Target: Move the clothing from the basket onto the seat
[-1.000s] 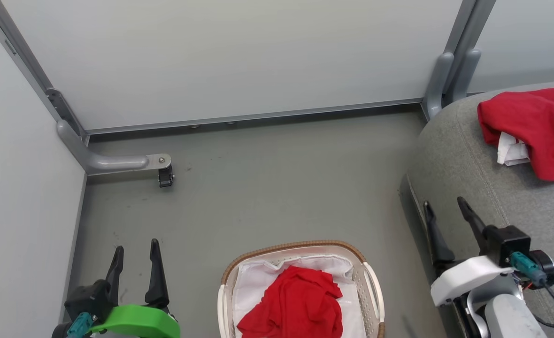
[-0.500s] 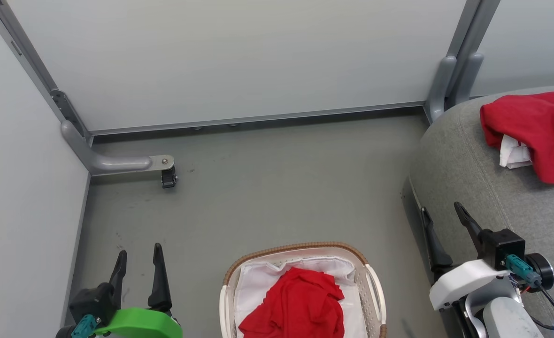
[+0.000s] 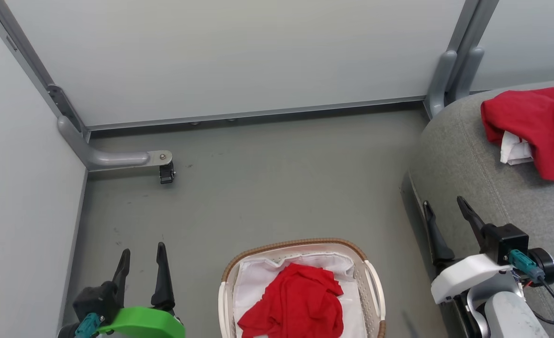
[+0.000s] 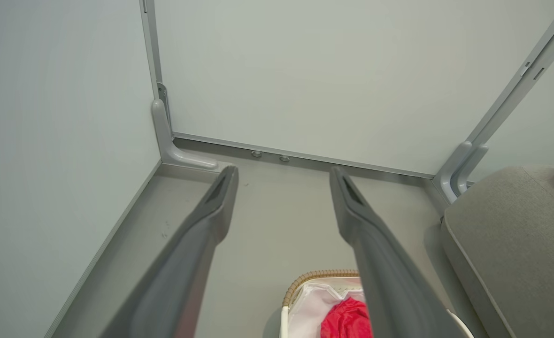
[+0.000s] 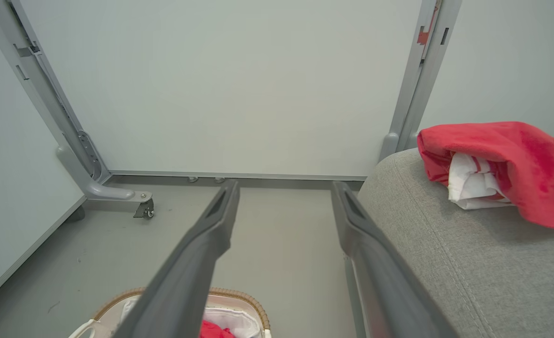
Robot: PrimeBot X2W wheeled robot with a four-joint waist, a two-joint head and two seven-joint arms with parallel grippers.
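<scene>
The cream basket with a brown woven rim stands on the floor at the bottom centre of the head view. One red piece of clothing lies bunched in it on a white liner. A second red piece of clothing with white lining rests on the grey seat at the right. My left gripper hangs open and empty left of the basket. My right gripper stands open and empty beside the seat's front edge. The left wrist view catches the basket and the right wrist view the seat.
Pale partition walls close the space at the back and left. A grey metal foot with a small castor juts onto the floor at the back left. A grey upright post stands behind the seat's corner. Grey floor lies between basket and wall.
The head view has shifted slightly, so the whole scene drifted a little. Both grippers stay open and the clothing has not moved.
</scene>
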